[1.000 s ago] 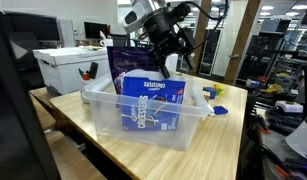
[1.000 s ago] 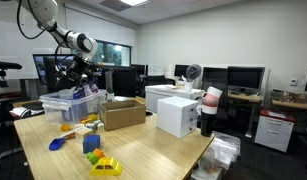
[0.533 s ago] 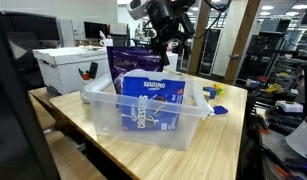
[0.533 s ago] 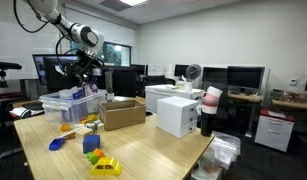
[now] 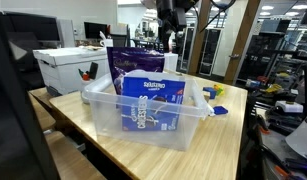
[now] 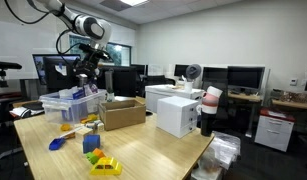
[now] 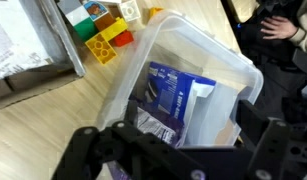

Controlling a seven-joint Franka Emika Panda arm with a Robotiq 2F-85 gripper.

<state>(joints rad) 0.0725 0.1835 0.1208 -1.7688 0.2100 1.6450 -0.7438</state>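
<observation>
Blue cookie box point(image 5: 153, 103) stands upright in the clear plastic bin point(image 5: 101, 112) on the wooden table point(image 5: 215, 142), with a purple bag point(image 5: 128, 62) behind it. Gripper point(image 5: 171, 40) hangs at 12 o'clock over the bin, jaws spread wide, holding nothing. Wrist view: toy blocks point(image 7: 98, 30) at 11 o'clock of the bin, cardboard box point(image 7: 33, 50) at 10.

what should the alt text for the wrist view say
Looking down from the wrist, the open gripper hangs above a clear plastic bin holding a blue snack box and other packets. The bin sits on a wooden table, with coloured toy blocks and a cardboard box nearby.
</observation>
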